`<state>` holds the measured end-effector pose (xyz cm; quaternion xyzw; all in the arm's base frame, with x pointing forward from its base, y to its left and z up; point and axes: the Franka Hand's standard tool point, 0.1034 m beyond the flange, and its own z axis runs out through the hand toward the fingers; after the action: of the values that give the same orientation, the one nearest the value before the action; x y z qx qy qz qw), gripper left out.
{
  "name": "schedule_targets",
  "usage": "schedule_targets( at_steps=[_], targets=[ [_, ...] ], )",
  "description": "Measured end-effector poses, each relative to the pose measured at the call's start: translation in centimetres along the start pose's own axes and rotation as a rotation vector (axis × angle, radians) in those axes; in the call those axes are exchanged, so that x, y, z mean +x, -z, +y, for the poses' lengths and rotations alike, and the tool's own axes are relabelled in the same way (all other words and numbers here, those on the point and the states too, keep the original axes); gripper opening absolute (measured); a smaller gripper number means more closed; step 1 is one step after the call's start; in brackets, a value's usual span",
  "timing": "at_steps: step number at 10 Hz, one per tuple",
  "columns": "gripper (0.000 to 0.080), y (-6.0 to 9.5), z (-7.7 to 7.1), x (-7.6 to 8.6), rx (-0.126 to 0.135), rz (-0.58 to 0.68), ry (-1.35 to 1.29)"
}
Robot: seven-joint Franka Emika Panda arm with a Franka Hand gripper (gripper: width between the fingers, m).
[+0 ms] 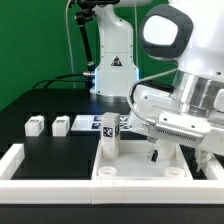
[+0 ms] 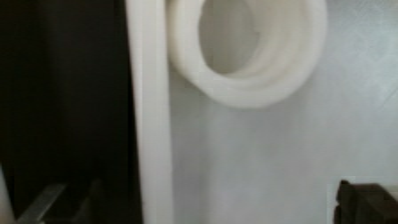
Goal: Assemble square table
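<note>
Exterior view: the tool (image 1: 153,150) hangs low over the tabletop (image 1: 135,171), and a leg (image 1: 108,136) stands upright near it. Wrist view: the fingers (image 2: 370,200) are wide apart and hold nothing, with a corner socket (image 2: 249,50) ahead. It is better to lift straight up, without brushing the leg.

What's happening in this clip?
The arm's gripper hovers low over the square tabletop, jaws open, holding nothing. One upright leg stands at a corner of the tabletop. Two loose legs lie on the black table behind. The wrist view shows an empty corner socket.
</note>
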<state>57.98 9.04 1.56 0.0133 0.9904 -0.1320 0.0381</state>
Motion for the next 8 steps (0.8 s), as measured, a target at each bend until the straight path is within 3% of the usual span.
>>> schedule_targets(
  at_steps=[5, 6, 8],
  targets=[
    [0.0649, 0.3, 0.0, -0.1, 0.004, -0.001, -0.008],
    [0.0649, 2.5, -0.6, -0.8, 0.024, -0.020, -0.028],
    [0.0649, 6.4, -3.7, -1.0, 0.079, -0.047, -0.102]
  ],
)
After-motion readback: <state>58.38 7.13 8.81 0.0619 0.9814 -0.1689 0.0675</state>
